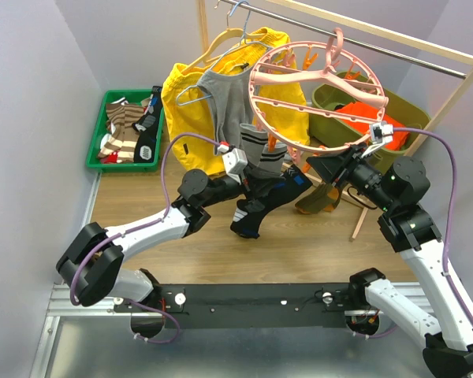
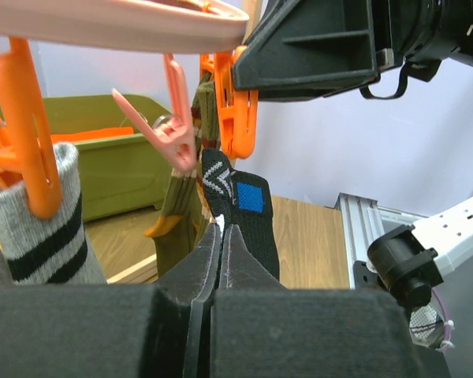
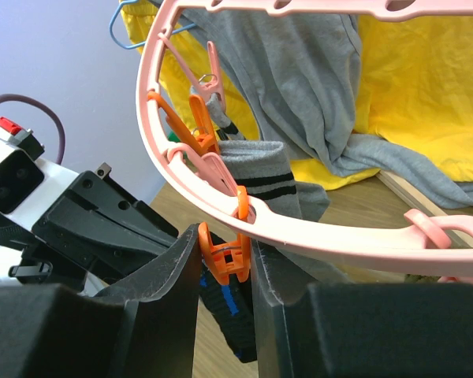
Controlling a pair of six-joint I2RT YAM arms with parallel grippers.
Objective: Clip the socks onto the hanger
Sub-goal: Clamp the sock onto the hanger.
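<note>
The pink ring hanger [image 1: 315,87] hangs from the rail, with clips along its rim. My left gripper [image 1: 277,183] is shut on a black sock [image 1: 256,206] with a blue patch and holds its cuff up under the rim; the left wrist view shows the sock [image 2: 251,213] between the shut jaws [image 2: 221,230]. My right gripper [image 1: 322,167] is shut on an orange clip [image 3: 227,256] at the rim [image 3: 315,240], one finger on each side, with the black sock [image 3: 230,315] just below. A grey black-striped sock [image 3: 270,185] hangs clipped. An olive sock [image 1: 319,197] with an orange toe also hangs.
A green bin [image 1: 96,134] of striped socks stands at the back left. A yellow jacket [image 1: 185,87] and a grey shirt [image 1: 229,106] hang behind the ring. An olive bin [image 1: 331,98] stands at the back right. A wooden rack leg [image 1: 449,110] slants at the right.
</note>
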